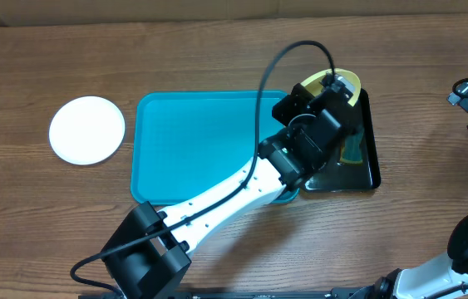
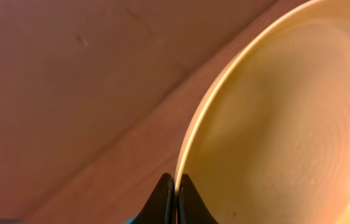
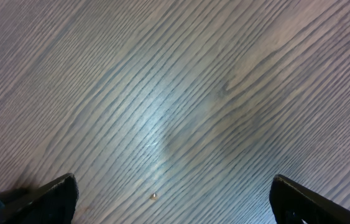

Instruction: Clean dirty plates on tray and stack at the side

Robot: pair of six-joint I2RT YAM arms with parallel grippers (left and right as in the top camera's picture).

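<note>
While the yellow-green plate [image 1: 348,81] is held on edge over the far end of the black tray [image 1: 372,170], off the blue tray [image 1: 184,141], the job looks approx. halfway, maybe less. Its rim is pinched in the left claw [image 2: 175,194], fingers nearly touching w/ the edge between them. One white plate [image 1: 87,129] lies flat on the tabletop [image 1: 51,58] near the blue tray's left side, apart from it, prob. the start of the stack. No plates show on the blue tray's bare part; the left arm covers its near-right corner, so can't vouch for that bit. No other plate visible anywhere. Can't tell if the held plate is clean yet; no smear shows in the wrist view. At the right, the right claw [image 3: 173,193] hangs wide open over bare wood, holding nothing. Left to do, I'd judge: finish this plate, carry it across, set it on the white one.
</note>
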